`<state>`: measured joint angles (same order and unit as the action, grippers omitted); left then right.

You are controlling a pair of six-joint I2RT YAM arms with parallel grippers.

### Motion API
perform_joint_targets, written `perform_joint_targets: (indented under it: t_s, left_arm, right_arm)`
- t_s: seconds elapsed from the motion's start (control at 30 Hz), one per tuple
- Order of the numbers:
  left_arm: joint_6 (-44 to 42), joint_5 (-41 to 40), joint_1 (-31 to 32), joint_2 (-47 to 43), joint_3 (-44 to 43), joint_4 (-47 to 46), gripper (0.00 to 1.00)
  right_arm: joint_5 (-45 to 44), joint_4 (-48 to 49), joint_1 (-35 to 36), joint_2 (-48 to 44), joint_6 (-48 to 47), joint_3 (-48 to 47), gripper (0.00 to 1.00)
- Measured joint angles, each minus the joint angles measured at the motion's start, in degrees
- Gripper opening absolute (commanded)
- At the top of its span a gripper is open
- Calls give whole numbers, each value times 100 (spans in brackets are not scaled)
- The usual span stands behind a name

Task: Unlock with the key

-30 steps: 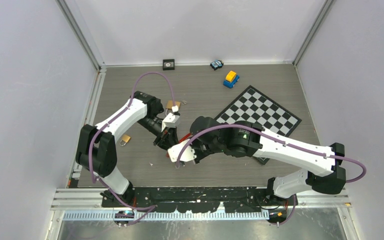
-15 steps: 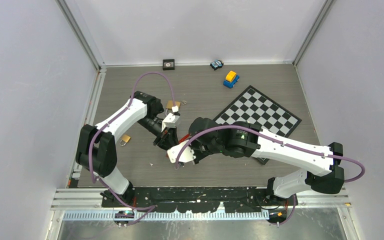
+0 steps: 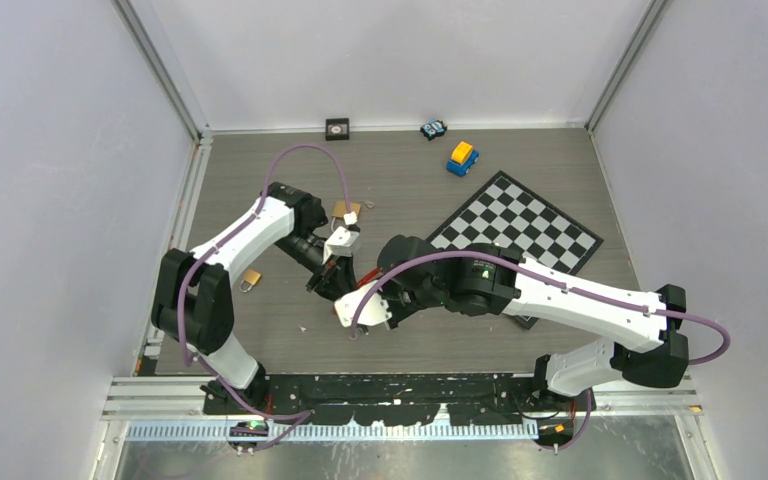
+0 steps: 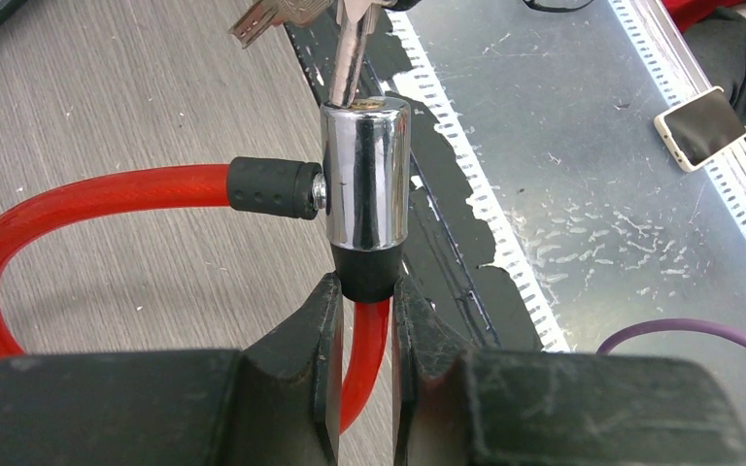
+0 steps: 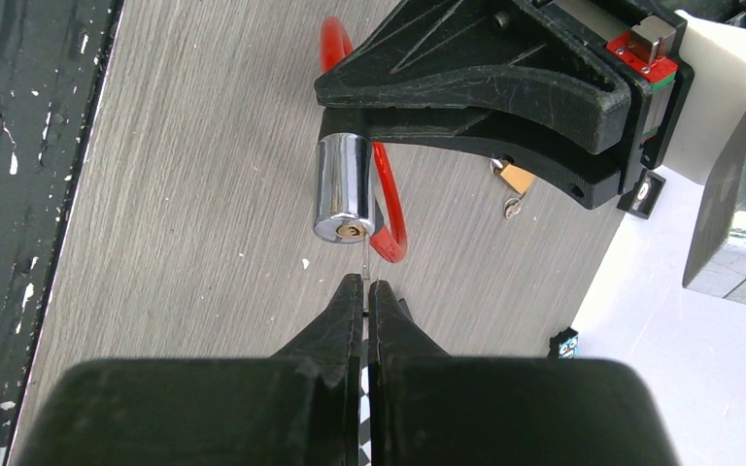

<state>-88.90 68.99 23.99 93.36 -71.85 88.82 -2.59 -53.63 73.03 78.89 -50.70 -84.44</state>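
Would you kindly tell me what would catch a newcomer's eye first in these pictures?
The red cable lock, pinched below its chrome cylinder by the left end effector at mid-table. The right end effector holds a key at its keyhole. A checkerboard lies far right.

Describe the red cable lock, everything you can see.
The cable lock's red plastic-coated cable loops above the wood-grain table. Its black ribbed sleeve plugs into the side of a shiny chrome cylinder with a brass keyhole. The left gripper clamps the black collar under the cylinder. The key, pinched by the right gripper, meets the keyhole.
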Motion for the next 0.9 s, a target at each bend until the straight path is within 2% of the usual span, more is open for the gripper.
perform_joint_targets:
  t_s: [0.9]
  left_arm:
    - [-133, -50, 0, 0, 2, 28, 0]
  right_arm:
    - [212, -111, 17, -13, 52, -111, 1]
